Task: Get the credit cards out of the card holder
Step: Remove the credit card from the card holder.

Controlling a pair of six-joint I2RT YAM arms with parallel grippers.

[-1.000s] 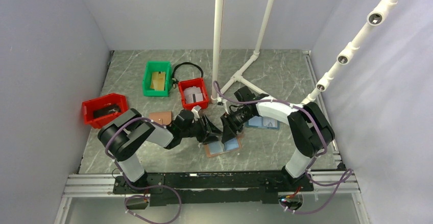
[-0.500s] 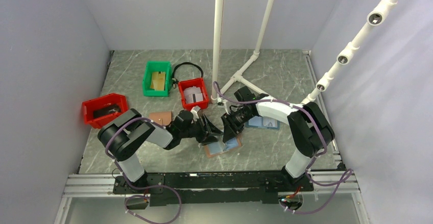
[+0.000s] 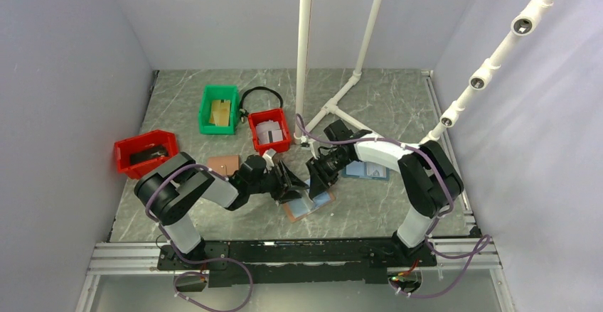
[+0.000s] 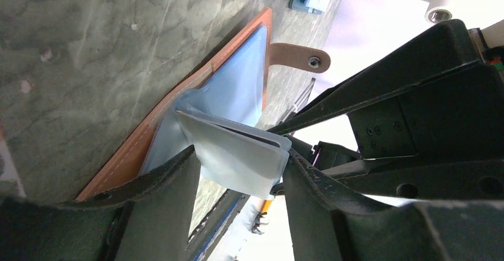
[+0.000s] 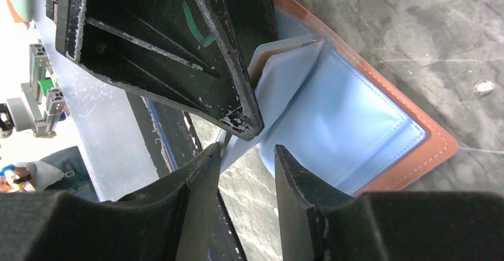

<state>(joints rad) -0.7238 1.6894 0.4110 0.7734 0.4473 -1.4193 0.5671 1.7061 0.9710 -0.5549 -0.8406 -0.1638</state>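
Card holder [image 3: 311, 205] lies open on the table [image 3: 370, 99] between the arms from above; left wrist shows my left fingers [image 4: 172, 195] pinching its raised pale sleeve [image 4: 238, 154]; right wrist leaves the narrow-gapped right fingers' [image 5: 303, 189] grip unclear, so I fear pulling drags the holder.

I'm holding my left gripper [image 3: 291, 184] and right gripper [image 3: 318, 179] tip to tip at the open card holder [image 3: 310, 208], lying blue side up on the worktop [image 3: 384, 99]; green bin [image 3: 205, 110] sitting back-left.
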